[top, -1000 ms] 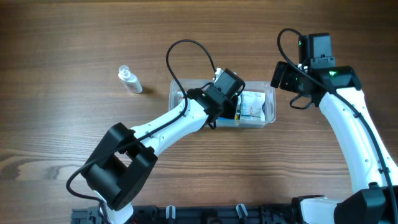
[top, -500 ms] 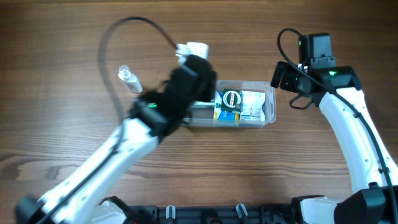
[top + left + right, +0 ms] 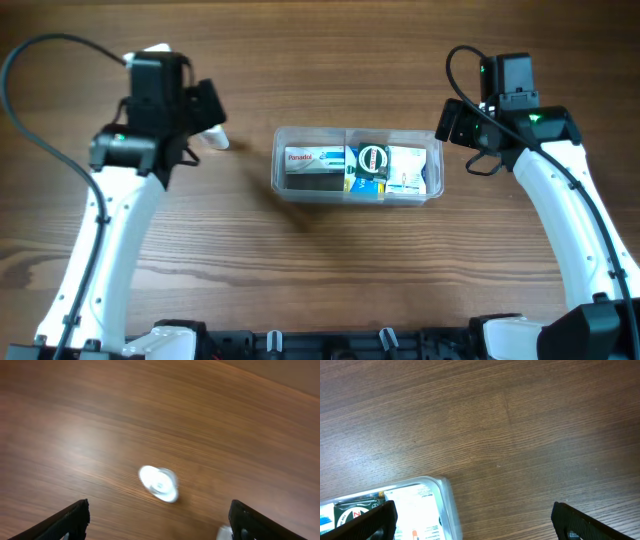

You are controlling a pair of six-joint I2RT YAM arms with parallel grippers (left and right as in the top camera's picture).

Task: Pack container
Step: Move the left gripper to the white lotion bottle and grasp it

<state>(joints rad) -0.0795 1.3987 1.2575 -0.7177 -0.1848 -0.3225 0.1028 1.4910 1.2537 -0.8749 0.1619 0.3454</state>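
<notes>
The clear plastic container (image 3: 276, 160) sits mid-table in the overhead view. It holds a Panadol box (image 3: 313, 167), a green and black round-labelled pack (image 3: 372, 161) and a white box (image 3: 405, 168) side by side. My left gripper (image 3: 206, 108) hovers far left of it, open and holding nothing, above a small clear bottle (image 3: 216, 139). In the blurred left wrist view the bottle (image 3: 159, 483) lies ahead of the wide-apart fingers of that gripper (image 3: 160, 522). My right gripper (image 3: 452, 122) hangs open just right of the container, whose corner (image 3: 447, 502) shows by its left finger (image 3: 375, 520).
Bare brown wooden table surrounds the container on all sides. The arm bases stand along the front edge of the table (image 3: 320, 345). Cables loop above both wrists.
My left arm has swung away from the container to the far left, over the small bottle, and its jaws have opened. The Panadol box now shows uncovered in the container. The right arm has not moved.
</notes>
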